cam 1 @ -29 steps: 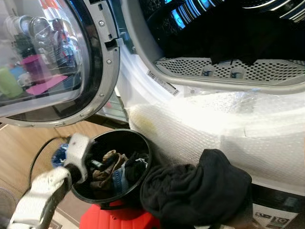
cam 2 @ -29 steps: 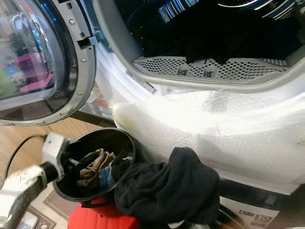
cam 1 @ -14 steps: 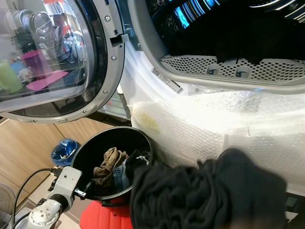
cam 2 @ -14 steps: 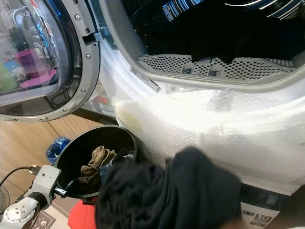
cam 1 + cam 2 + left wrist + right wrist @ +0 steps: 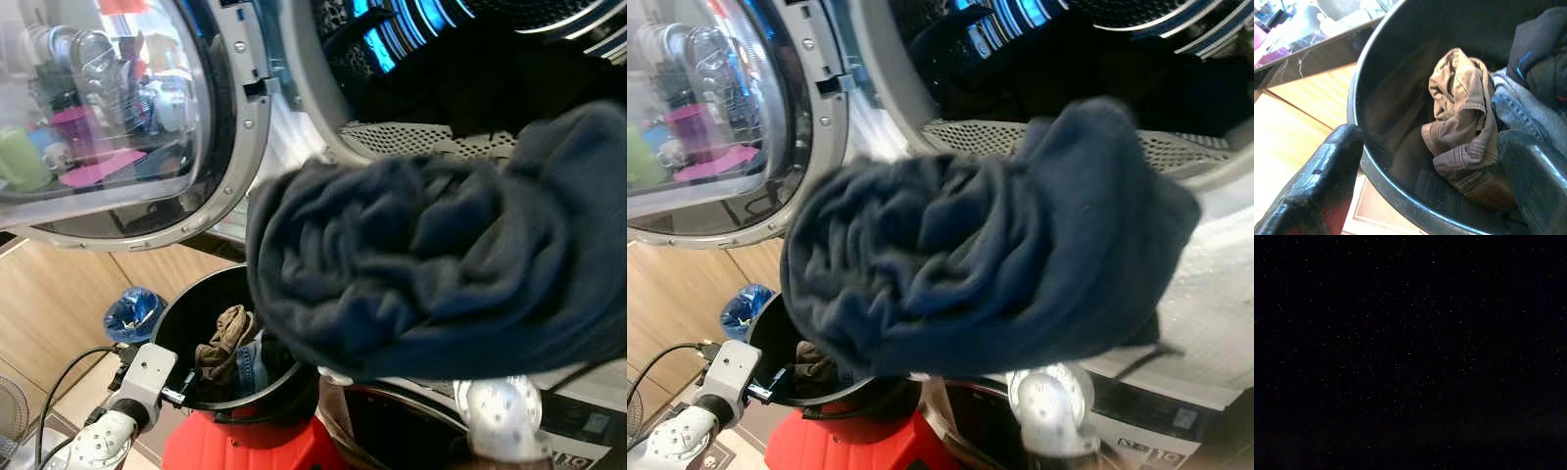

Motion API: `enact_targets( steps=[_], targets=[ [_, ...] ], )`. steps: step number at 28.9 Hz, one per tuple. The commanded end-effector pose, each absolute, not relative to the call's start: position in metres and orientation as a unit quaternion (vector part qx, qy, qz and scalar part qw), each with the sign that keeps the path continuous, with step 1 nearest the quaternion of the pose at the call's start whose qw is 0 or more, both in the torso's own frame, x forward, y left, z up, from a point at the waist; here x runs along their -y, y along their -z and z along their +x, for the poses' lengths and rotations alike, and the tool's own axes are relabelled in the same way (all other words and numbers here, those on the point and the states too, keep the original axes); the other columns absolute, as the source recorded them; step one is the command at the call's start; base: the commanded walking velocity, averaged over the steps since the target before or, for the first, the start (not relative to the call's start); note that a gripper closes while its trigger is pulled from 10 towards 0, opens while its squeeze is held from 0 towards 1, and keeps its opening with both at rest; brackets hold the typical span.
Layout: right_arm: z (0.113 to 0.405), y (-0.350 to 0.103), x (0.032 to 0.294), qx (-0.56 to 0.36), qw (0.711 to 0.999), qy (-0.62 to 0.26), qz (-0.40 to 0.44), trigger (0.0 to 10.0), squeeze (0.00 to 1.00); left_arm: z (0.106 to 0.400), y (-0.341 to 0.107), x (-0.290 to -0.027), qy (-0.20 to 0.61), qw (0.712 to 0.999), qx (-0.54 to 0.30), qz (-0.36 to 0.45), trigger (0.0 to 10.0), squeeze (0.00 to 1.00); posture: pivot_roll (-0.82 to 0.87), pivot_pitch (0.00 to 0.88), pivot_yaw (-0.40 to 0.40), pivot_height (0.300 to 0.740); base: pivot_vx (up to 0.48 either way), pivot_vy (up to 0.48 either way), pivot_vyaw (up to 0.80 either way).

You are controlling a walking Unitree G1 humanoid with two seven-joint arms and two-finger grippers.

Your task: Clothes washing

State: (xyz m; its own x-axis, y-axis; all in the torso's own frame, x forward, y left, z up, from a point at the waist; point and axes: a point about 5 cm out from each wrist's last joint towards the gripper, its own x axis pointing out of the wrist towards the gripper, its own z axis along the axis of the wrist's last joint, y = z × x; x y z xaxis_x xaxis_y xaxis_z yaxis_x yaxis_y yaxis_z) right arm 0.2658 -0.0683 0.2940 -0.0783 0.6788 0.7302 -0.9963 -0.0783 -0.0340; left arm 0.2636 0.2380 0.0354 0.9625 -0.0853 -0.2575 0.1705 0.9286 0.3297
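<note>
A bundled dark navy garment (image 5: 431, 264) hangs in the air in front of the washer's drum opening (image 5: 460, 78), just below its perforated lip. It rides on my right arm (image 5: 500, 416), whose gripper is buried in the cloth and holds it up. Below stands a black bucket (image 5: 191, 318) with a tan garment (image 5: 1459, 112) and blue denim (image 5: 1518, 112) inside. My left gripper (image 5: 1425, 176) is open at the bucket's near rim, one finger outside the wall and one over the clothes. More dark laundry lies inside the drum.
The washer's round glass door (image 5: 108, 117) is swung open to the left, above the bucket. The bucket sits on a red stool (image 5: 235, 450). A blue bag (image 5: 132, 311) lines a small bin by the wooden cabinet further left, and a black cable (image 5: 69, 377) trails from my left arm.
My right arm has lifted the dark garment from beside the bucket up to the drum opening. My left gripper drew back from inside the bucket to its rim.
</note>
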Motion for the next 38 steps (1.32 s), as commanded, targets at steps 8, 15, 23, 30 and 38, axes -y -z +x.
enact_targets(
  steps=[8, 15, 23, 30, 38],
  targets=[
    [0.293, -0.352, 0.06, 0.272, 0.559, -0.737, 0.267, 0.0, 0.0, 0.242, -0.001, -0.228, 0.076, 0.966, -0.187, 0.159, 10.0, 0.0, 0.04, 0.048, 0.079, 0.74, 0.0, 0.0, 0.0],
    [0.348, -0.419, 0.042, 0.253, 0.628, -0.692, 0.251, 0.0, 0.0, 0.242, 0.0, -0.222, 0.065, 0.971, -0.178, 0.145, 10.0, 0.0, 0.08, 0.047, 0.036, 0.74, 0.0, 0.0, 0.0],
    [0.382, -0.462, 0.042, 0.217, 0.87, -0.391, 0.209, 0.0, 0.0, 0.237, 0.002, -0.222, 0.029, 0.978, -0.169, 0.116, 10.0, 0.0, 0.14, 0.051, -0.012, 0.74, 0.0, 0.0, 0.0],
    [0.397, -0.466, 0.087, 0.189, 0.923, -0.18, 0.283, 0.0, 0.0, 0.235, 0.001, -0.217, 0.014, 0.983, -0.157, 0.098, 10.0, 0.0, 0.19, 0.053, -0.047, 0.74, 0.0, 0.0, 0.0],
    [0.406, -0.448, 0.157, 0.17, 0.917, 0.017, 0.36, 0.0, 0.0, 0.227, 0.001, -0.213, 0.001, 0.985, -0.152, 0.084, 10.0, 0.0, 0.21, 0.069, -0.064, 0.74, 0.0, 0.0, 0.0]
  ],
)
